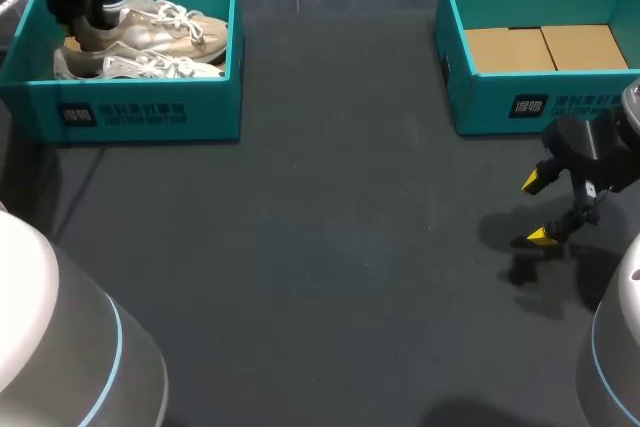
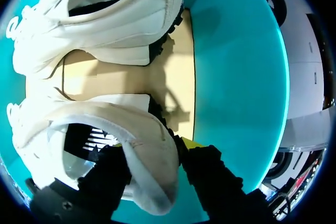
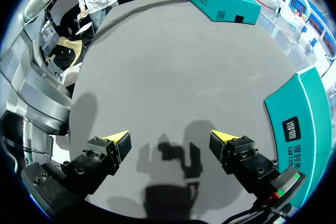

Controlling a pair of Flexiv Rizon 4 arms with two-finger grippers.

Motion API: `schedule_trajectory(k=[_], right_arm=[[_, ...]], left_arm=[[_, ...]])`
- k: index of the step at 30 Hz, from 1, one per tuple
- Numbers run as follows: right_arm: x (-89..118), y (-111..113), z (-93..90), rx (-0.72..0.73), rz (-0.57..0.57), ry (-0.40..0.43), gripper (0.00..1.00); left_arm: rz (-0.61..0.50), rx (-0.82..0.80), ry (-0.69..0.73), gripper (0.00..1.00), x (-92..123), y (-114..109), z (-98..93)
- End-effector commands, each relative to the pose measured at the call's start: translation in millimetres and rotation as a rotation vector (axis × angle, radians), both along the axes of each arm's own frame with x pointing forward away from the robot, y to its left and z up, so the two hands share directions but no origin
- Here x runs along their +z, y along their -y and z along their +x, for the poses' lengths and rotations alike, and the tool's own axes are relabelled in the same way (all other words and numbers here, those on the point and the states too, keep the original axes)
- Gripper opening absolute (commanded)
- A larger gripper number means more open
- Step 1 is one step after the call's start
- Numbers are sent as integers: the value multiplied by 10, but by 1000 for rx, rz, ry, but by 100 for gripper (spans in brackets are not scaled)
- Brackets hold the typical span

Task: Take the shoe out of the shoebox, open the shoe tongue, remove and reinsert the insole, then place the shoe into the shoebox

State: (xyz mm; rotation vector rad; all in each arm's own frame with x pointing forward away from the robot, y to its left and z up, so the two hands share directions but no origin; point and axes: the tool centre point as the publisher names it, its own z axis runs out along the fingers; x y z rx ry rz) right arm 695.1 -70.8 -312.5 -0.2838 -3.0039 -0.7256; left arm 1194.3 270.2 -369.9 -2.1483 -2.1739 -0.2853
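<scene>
While the left claw [image 2: 155, 148] sits down in the left shoebox [image 1: 140, 112], its two fingers straddle the heel of one shoe [image 2: 105, 119]: one finger inside the collar, the other outside the back. I judge it opening around that heel wall. Other shoe [image 2: 105, 19] lies just beside and parallel, not touched. Both shoes run lengthwise along the box, heels at the end by the left arm, toes toward the middle of the worktop [image 1: 330, 247]. The coming lift therefore carries no shoe, so expect both to stay in the box. The claw must come up clear of the box wall close behind the heel. Right claw [image 3: 170, 142] hangs wide open and holds nothing, over bare worktop in front of the right shoebox [image 1: 480, 107]. It is well apart from the shoes, so the left arm is the nearer by far.
</scene>
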Motion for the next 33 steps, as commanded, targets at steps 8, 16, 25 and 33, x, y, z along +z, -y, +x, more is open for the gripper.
schedule_trajectory(k=[8,16,25,33], right_arm=[[3,0,-16,-1,-1,2,100],[3,0,-16,-1,-1,2,100],[3,0,-16,-1,-1,2,100],[3,0,-16,-1,-1,2,100]], left_arm=[[-35,-11,-2,96,204,-4,-20],[-104,-14,21,100,623,30,-206],[-148,-45,37,100,1069,61,-553],[-150,-42,19,100,1339,47,-970]])
